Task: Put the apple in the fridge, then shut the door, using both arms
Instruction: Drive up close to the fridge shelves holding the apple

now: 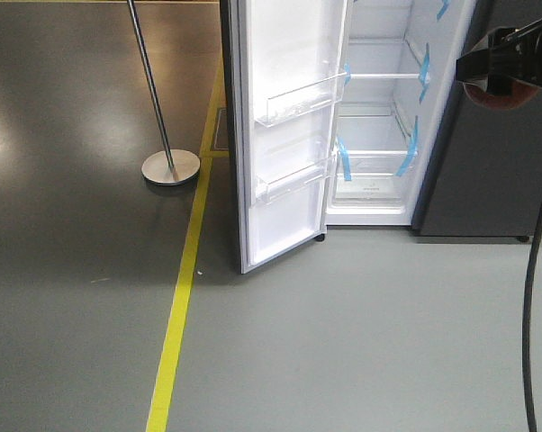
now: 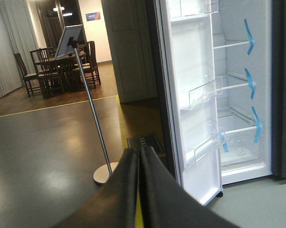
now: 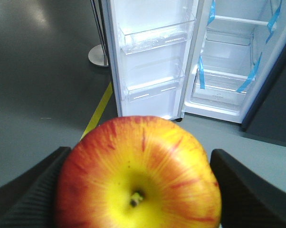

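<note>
My right gripper (image 3: 139, 190) is shut on the apple (image 3: 138, 173), red with a yellow patch round the stem, which fills the bottom of the right wrist view. In the front view the same gripper (image 1: 510, 63) hangs at the upper right with the apple (image 1: 498, 95) showing red under it. The fridge (image 1: 379, 117) stands open ahead, white inside with blue tape strips. Its door (image 1: 284, 135) is swung wide to the left, clear bins on its inner face. My left gripper (image 2: 139, 156) is shut, empty, pointing toward the door (image 2: 193, 95).
A metal pole on a round base (image 1: 170, 166) stands left of the door. A yellow floor line (image 1: 183, 297) runs toward the fridge. A black cable (image 1: 530, 306) hangs at the right edge. Chairs and a table (image 2: 57, 69) stand far back.
</note>
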You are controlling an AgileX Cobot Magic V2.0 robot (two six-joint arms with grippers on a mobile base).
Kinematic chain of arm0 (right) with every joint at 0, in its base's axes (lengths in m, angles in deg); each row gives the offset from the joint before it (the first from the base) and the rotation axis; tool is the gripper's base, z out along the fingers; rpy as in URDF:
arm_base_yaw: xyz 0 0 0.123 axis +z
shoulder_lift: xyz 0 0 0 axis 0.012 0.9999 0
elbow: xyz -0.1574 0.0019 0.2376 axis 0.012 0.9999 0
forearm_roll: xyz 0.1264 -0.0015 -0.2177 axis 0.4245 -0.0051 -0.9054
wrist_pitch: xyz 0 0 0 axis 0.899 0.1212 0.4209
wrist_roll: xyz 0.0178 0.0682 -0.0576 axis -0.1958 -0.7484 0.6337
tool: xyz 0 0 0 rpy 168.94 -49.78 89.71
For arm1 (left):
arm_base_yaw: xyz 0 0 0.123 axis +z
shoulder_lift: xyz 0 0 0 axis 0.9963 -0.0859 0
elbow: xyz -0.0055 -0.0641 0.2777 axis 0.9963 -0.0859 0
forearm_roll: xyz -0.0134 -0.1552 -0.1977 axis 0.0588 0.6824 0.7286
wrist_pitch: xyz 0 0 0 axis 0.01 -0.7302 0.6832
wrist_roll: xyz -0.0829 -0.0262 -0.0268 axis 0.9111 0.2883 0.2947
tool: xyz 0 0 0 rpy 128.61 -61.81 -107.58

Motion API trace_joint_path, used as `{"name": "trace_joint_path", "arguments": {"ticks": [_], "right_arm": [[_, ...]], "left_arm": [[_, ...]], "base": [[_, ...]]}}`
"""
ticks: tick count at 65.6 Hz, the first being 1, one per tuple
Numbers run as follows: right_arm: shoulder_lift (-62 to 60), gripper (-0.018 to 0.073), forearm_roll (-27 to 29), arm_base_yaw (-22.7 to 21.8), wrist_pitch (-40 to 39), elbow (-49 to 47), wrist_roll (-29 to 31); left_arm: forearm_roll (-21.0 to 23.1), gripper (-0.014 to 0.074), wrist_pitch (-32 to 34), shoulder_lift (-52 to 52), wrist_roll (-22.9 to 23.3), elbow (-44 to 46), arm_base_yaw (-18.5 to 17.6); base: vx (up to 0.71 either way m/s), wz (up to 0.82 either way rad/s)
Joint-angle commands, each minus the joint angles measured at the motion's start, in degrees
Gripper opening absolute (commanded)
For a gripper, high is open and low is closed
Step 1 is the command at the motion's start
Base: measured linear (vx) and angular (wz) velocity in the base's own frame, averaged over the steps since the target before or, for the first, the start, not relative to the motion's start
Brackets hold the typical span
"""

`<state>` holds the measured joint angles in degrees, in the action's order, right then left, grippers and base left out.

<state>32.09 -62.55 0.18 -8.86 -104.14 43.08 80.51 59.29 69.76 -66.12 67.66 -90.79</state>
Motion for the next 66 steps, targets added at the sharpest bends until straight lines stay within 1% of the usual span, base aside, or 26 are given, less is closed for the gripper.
{"name": "trace_joint_path", "arguments": {"ticks": [1, 66], "right_arm": [[-1.99, 0.0102, 1.02, -0.17, -4.25, -1.89, 0.44], [-1.99, 0.0102, 1.02, -0.17, -4.25, -1.89, 0.44]], "left_arm": [[0.40, -0.0007, 4.17, 0.82, 0.65, 1.05, 0.11], [0.40, -0.0007, 4.17, 0.82, 0.65, 1.05, 0.11]], "base": [[0.06, -0.03], [0.05, -0.02]]}}
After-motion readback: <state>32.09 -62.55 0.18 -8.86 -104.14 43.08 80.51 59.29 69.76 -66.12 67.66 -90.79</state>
